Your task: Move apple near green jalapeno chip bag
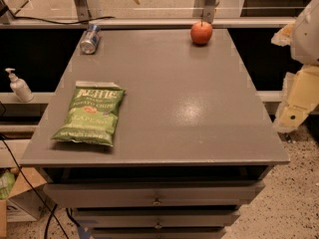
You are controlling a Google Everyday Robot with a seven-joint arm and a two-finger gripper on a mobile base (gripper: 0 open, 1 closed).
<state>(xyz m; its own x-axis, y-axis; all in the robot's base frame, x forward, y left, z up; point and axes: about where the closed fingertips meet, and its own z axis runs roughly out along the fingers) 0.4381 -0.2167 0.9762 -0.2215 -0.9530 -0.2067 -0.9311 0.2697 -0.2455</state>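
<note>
Camera view: gripper (pixel 295 103) hangs off right edge of table (pixel 199 113); open or closed, cannot tell.
Apple (pixel 201 32) well beyond gripper at far corner, upright, red-orange, dark stem.
Green chip bag (pixel 90 114) far across from gripper, lying flat.
Risk: round apple, nudged off-centre, likely rolls over back edge.
</note>
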